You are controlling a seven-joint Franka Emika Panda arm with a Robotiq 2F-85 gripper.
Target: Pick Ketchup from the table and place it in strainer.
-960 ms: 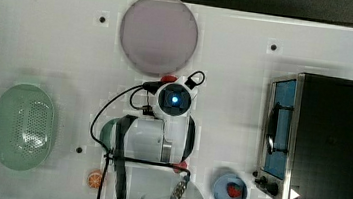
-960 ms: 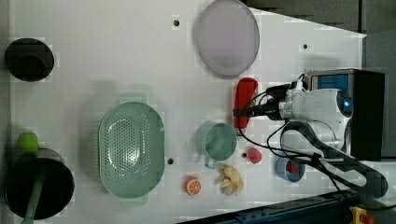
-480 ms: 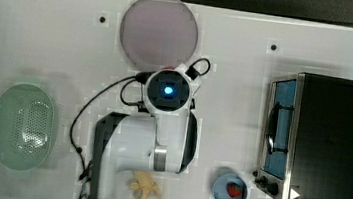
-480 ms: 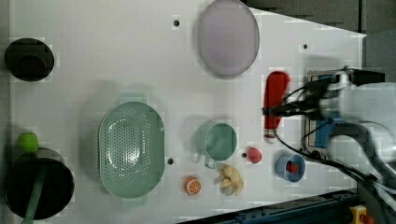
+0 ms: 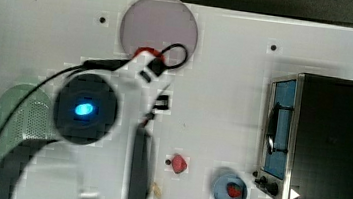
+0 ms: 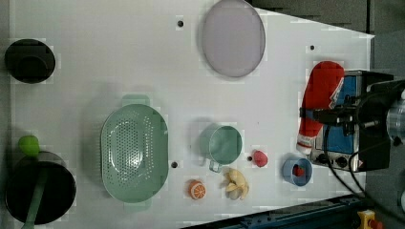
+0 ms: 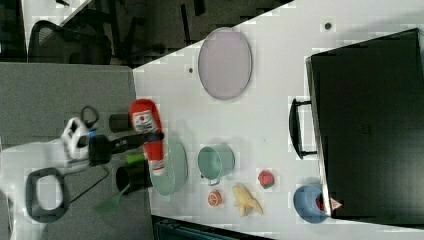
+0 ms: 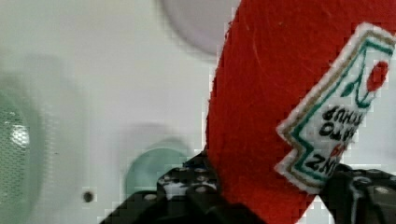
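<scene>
The Ketchup [image 6: 321, 95] is a soft red bottle with a white label, held in the air off the table. My gripper [image 6: 329, 114] is shut on its middle; in the wrist view its black fingers [image 8: 187, 189] flank the Ketchup [image 8: 261, 116]. In the right view the Ketchup [image 7: 147, 131] lies sideways in the gripper [image 7: 150, 136], in front of the strainer [image 7: 172, 170]. In the top view its red end [image 5: 145, 52] shows beside my arm, which covers part of the strainer [image 5: 14, 111]. The mint-green oval strainer [image 6: 134, 152] lies empty at the left view's lower left.
A lilac plate [image 6: 233, 37] lies at the left view's top. A green mug [image 6: 222, 144], a strawberry [image 6: 259, 158], a banana piece [image 6: 235, 182], an orange slice [image 6: 197, 189] and a blue bowl [image 6: 296, 171] lie between strainer and black oven [image 5: 328, 142]. Black bowls [image 6: 29, 59] stand at the left view's left.
My arm has risen toward the top camera and swung to the top view's left, carrying the Ketchup with it. The grip has stayed the same.
</scene>
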